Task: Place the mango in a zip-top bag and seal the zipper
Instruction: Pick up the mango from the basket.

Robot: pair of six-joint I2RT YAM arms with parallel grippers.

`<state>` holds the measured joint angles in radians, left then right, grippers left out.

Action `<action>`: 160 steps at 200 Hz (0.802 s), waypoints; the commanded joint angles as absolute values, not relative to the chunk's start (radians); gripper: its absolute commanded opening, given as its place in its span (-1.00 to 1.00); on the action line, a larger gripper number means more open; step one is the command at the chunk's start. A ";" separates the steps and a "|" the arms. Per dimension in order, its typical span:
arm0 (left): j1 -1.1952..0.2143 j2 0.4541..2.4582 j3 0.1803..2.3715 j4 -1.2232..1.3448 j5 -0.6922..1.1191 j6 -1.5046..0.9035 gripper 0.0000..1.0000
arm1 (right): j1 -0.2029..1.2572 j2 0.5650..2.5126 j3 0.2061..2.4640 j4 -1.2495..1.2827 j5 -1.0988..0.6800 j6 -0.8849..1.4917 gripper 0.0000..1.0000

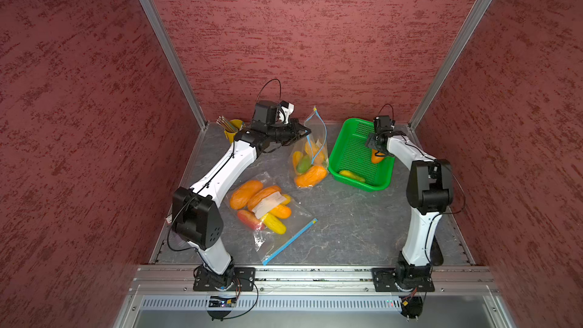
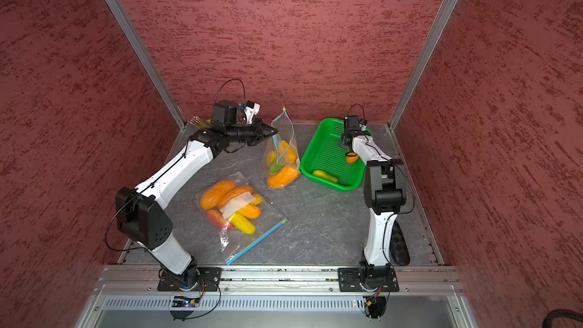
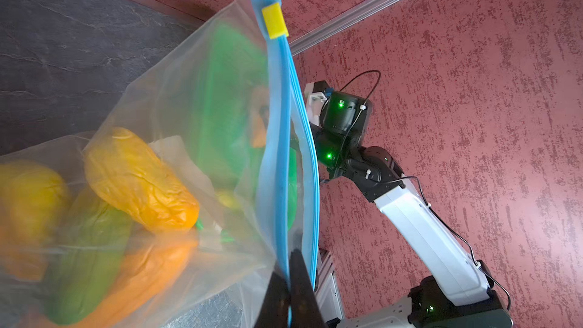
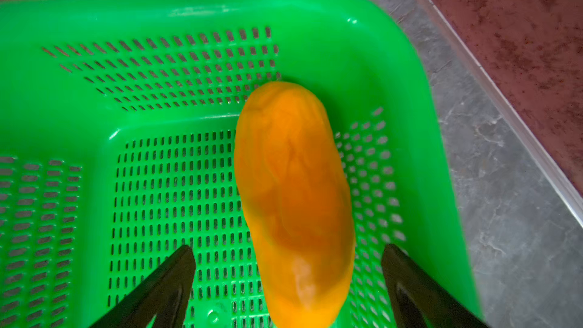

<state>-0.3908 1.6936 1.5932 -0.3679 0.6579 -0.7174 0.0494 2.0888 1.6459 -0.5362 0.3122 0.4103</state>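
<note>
Beside the green basket [image 1: 356,183] in the far right corner of the tabletop [image 1: 347,225], the zip-top bag [image 1: 310,153] stands mouth-up for loading, its zipper edge pinched by the left tool [image 1: 304,131]. The mango [image 4: 293,200] lies in the basket, between the spread jaws of the right tool [image 4: 288,247].

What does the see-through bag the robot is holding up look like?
The bag is thin, clear, crinkly plastic with a blue zipper strip and a yellow slider at its top corner. Its mouth is open, the two blue edges apart. The left hand, shut, pinches the zipper edge and holds the bag upright, bottom on the table beside the green basket. Orange, yellow and green mangoes lie inside.
</note>
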 commanded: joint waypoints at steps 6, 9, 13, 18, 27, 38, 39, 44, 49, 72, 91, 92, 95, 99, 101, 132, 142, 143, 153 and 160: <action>-0.397 1.708 1.612 -0.345 0.684 -0.703 -0.97 | 0.051 2.173 1.728 -0.575 0.295 0.383 0.79; -0.399 1.707 1.609 -0.343 0.685 -0.704 -0.97 | 0.051 2.182 1.736 -0.579 0.299 0.385 0.80; -0.400 1.707 1.608 -0.340 0.688 -0.702 -0.97 | 0.050 2.191 1.743 -0.583 0.303 0.387 0.79; -0.400 1.707 1.608 -0.339 0.691 -0.703 -0.97 | 0.051 2.202 1.749 -0.583 0.304 0.388 0.79; -0.404 1.707 1.610 -0.338 0.690 -0.702 -0.97 | 0.051 2.213 1.753 -0.577 0.288 0.388 0.73; -0.406 1.709 1.614 -0.341 0.688 -0.697 -0.97 | 0.051 2.218 1.754 -0.570 0.274 0.391 0.63; -0.406 1.709 1.614 -0.342 0.688 -0.697 -0.97 | 0.051 2.217 1.754 -0.570 0.273 0.391 0.62; -0.405 1.712 1.617 -0.345 0.686 -0.694 -0.97 | 0.051 2.216 1.753 -0.566 0.264 0.392 0.59; -0.404 1.715 1.620 -0.350 0.687 -0.692 -0.97 | 0.051 2.212 1.752 -0.562 0.254 0.393 0.55; -0.405 1.727 1.632 -0.354 0.687 -0.691 -0.97 | 0.050 2.203 1.760 -0.557 0.203 0.385 0.26; -0.407 1.731 1.629 -0.348 0.687 -0.696 -0.97 | 0.051 2.179 1.761 -0.557 0.159 0.380 -0.04; -0.407 1.731 1.628 -0.348 0.687 -0.696 -0.97 | 0.051 2.176 1.760 -0.556 0.157 0.380 -0.05; -0.408 1.731 1.628 -0.349 0.688 -0.696 -0.97 | 0.051 2.167 1.755 -0.554 0.148 0.381 -0.09; -0.407 1.730 1.626 -0.348 0.688 -0.697 -0.97 | 0.051 2.151 1.748 -0.546 0.136 0.383 -0.14; -0.407 1.731 1.625 -0.349 0.688 -0.697 -0.97 | 0.050 2.142 1.741 -0.541 0.127 0.384 -0.15; -0.406 1.720 1.605 -0.344 0.684 -0.696 -0.98 | 0.050 1.945 1.624 -0.418 0.004 0.423 -0.31; -0.405 1.717 1.599 -0.338 0.683 -0.702 -0.97 | 0.051 1.871 1.564 -0.347 -0.040 0.452 -0.34; -0.405 1.717 1.599 -0.336 0.683 -0.702 -0.97 | 0.051 1.864 1.558 -0.341 -0.043 0.456 -0.35; -0.404 1.716 1.593 -0.319 0.688 -0.716 -0.98 | 0.053 1.786 1.488 -0.255 -0.096 0.491 -0.39; -0.406 1.716 1.590 -0.312 0.690 -0.720 -0.98 | 0.057 1.731 1.438 -0.187 -0.134 0.514 -0.42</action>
<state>-0.4034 1.7210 1.5990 -0.3721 0.6758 -0.7105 0.0502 1.9263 1.5368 -0.4374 0.0238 0.4305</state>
